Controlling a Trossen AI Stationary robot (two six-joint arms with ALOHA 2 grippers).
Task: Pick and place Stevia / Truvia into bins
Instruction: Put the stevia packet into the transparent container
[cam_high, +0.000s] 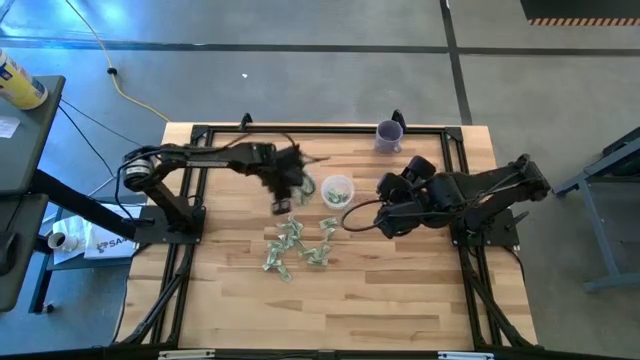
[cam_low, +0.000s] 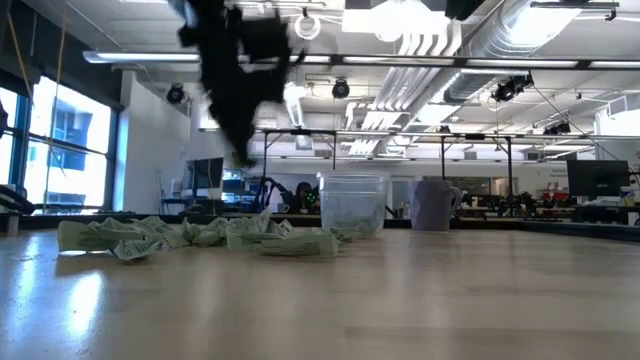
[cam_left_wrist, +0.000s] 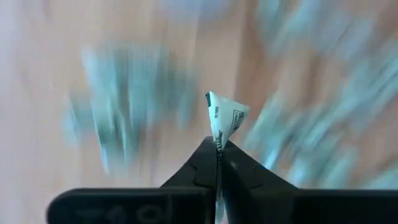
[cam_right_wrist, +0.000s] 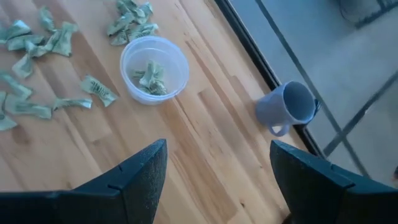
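One purple mug (cam_right_wrist: 292, 107) beside clear cup (cam_right_wrist: 153, 68).

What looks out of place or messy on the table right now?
The packets lie crumpled in a loose heap on the table, not flat. The left gripper pinches one bent. Nothing else stands out.

Clear cup (cam_low: 352, 205) holds packets — more packets (cam_low: 200, 236) heaped beside it; blurred arm (cam_low: 235, 75), seemingly raised.
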